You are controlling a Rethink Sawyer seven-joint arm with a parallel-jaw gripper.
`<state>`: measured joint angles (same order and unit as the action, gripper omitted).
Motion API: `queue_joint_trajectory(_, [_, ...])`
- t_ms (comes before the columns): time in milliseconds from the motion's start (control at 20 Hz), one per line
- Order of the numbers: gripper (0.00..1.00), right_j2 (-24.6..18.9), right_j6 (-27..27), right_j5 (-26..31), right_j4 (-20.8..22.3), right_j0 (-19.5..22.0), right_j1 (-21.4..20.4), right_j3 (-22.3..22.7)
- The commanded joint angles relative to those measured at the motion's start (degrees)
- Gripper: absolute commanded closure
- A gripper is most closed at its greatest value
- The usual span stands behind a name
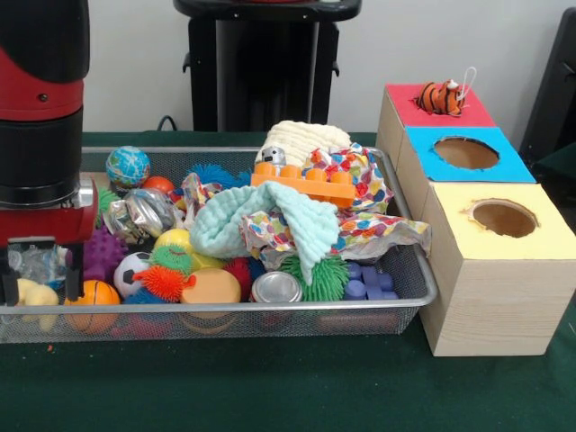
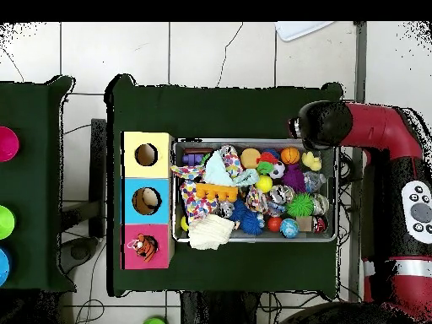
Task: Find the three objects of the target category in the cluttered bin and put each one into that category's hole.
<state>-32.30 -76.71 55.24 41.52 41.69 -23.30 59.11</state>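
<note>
At the wire bin's [image 1: 423,279] corner, the gripper [image 1: 40,292] straddles a pale yellow plush [image 1: 36,299]; whether it grips is unclear. Overhead, the arm [image 2: 371,126] hides the gripper, while the tiger plush [image 2: 143,247] covers the red hole [image 2: 135,253].

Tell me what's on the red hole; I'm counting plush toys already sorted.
A striped tiger plush sits on the red surround, covering the hole. Whether anything already lies inside the box cannot be seen.

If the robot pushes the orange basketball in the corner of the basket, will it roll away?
Probably only a little. The orange basketball is round and smooth, so it should roll easily, but it sits against the wire basket wall, with a pale yellow plush close beside it, likely blocking it. It looks small and probably light.
</note>
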Motion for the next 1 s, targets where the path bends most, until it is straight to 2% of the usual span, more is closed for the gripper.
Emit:
queue_joint_trajectory(50, [0.0,1.9,17.4,3.2,3.9,0.4,2.7,2.7])
queue_joint_trajectory(350, [0.0,2.5,16.3,0.3,4.7,0.9,3.0,4.6])
queue_joint_trajectory(800, [0.0,2.6,19.1,-2.0,7.0,2.7,2.6,6.3])
queue_joint_trajectory(1000, [0.0,2.4,19.6,-1.3,7.3,3.6,1.3,7.3])
